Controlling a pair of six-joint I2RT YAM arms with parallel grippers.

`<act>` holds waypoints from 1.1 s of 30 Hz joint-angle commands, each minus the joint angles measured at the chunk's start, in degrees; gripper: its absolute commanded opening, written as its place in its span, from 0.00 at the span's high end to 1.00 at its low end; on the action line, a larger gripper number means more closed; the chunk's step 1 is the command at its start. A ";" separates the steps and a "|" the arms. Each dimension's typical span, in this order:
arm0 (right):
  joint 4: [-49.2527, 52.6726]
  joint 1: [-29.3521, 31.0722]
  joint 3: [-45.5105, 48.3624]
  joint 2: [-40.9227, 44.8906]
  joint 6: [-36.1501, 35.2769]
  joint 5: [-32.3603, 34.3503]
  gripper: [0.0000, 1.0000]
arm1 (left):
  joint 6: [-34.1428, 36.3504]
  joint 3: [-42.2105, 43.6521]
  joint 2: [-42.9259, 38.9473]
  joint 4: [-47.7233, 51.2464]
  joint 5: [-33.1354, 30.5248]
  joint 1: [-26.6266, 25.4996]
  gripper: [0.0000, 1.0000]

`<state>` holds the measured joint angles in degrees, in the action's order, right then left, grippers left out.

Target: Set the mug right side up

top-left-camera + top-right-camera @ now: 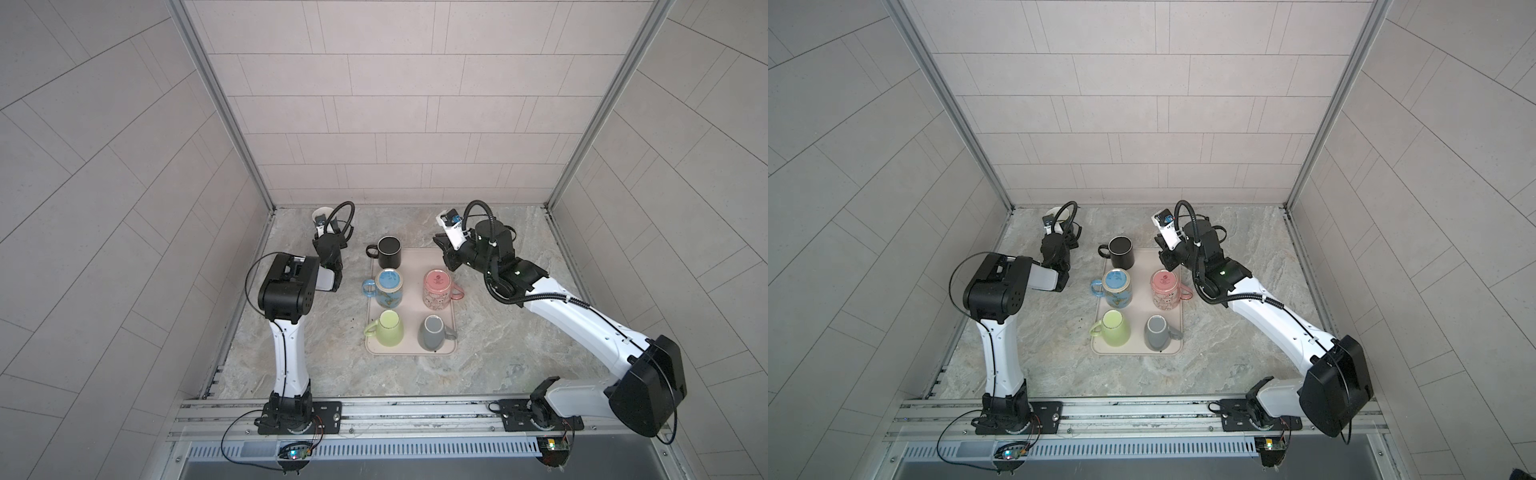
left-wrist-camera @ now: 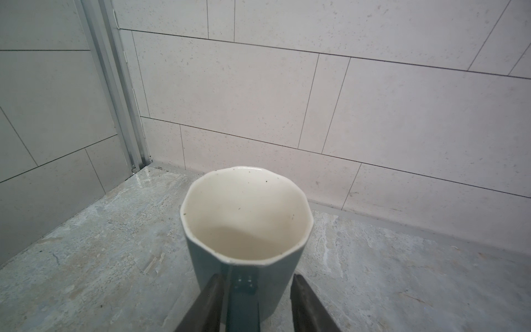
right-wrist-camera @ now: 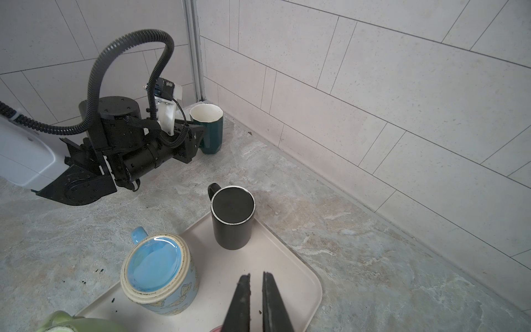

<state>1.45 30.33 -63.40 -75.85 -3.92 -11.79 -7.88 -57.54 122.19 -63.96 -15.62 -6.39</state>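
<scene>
Centre-frame in a top view, the beige tray [image 1: 412, 291] lies on the counter [image 1: 498, 332]. Over its upper right corner the right gripper [image 3: 256, 274] hangs empty, fingers pressed nearly together. Farther, at the counter's upper left corner, the teal mug [image 2: 247, 218] stands upright, mouth up, with the left gripper [image 2: 257, 276] spread astride its handle [image 2: 242, 290].

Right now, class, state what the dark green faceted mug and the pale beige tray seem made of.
Dark green faceted mug: likely glazed ceramic, glossy highlights on its wall. Pale beige tray: probably matte plastic, dull surface, rounded moulded rim.
</scene>
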 commanded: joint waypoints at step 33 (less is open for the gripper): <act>-1.84 -0.14 3.22 5.35 2.87 0.28 0.90 | -0.87 4.62 -4.60 -0.17 2.75 0.06 0.46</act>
<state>0.25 30.33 -60.69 -72.40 -1.61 -11.73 -8.08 -53.56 119.61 -62.70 -13.06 -6.39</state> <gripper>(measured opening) 0.098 0.534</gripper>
